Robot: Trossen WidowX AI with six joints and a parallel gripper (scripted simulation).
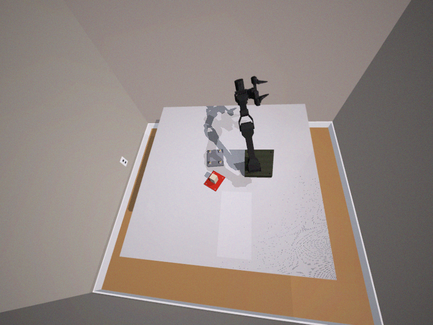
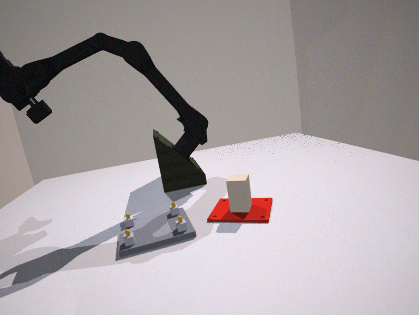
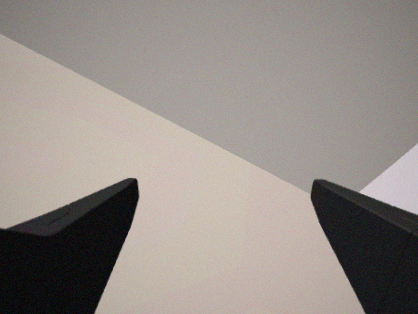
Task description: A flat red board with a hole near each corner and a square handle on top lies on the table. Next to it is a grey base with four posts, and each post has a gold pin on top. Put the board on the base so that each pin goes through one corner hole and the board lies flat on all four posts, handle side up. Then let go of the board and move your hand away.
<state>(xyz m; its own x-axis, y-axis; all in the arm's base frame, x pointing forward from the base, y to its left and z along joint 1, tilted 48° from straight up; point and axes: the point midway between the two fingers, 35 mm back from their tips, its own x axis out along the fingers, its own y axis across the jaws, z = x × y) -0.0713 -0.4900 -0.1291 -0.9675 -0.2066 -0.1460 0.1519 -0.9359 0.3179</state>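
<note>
The red board lies flat on the table, its cream block handle pointing up. Holes show near its corners. The grey base lies beside it, with four short posts topped by gold pins; nothing sits on them. My gripper is open and empty, its two black fingers wide apart. It is raised high, far from both board and base, beyond the base towards the table's far edge in the top view. One finger shows at the left of the exterior view.
The arm stands on a dark wedge-shaped mount, to the right of the base and board in the top view. The arm's shadow falls across the base. The white table has walls around it.
</note>
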